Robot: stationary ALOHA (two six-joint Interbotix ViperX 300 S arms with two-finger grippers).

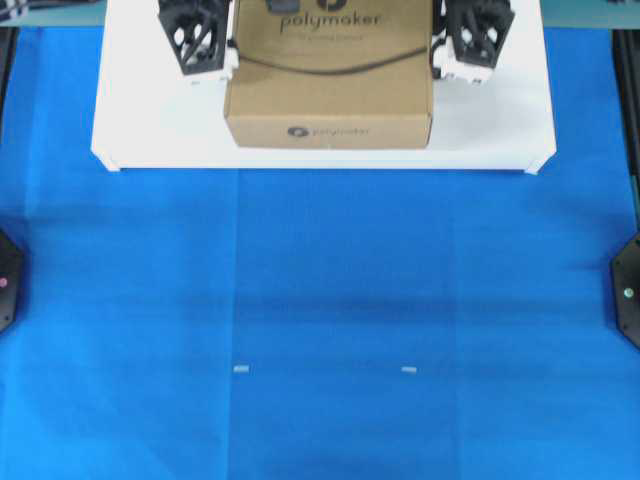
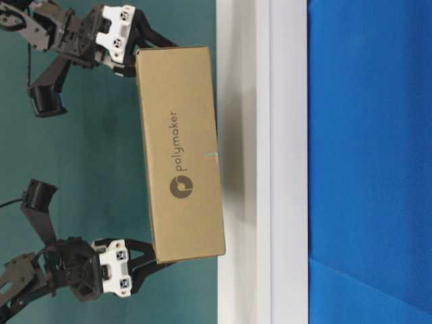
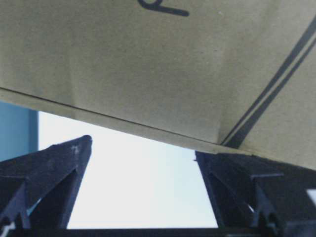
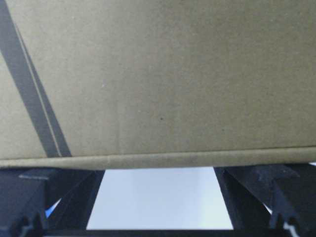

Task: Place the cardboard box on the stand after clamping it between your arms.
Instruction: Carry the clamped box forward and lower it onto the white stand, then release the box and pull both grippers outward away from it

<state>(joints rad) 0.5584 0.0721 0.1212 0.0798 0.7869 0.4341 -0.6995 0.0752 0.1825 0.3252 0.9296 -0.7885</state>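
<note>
Bright even light, soft low-resolution frames, white stand (image 1: 150,130) glaring, wrist views blurred close up

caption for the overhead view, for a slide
Cardboard box over the white stand, flanked by the open left gripper and right gripper.

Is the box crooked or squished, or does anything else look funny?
Only a slight tilt stands out. The cardboard box looks undented but is held slightly tilted over the white stand, with the left hand and right hand at its two sides, both open.
</note>
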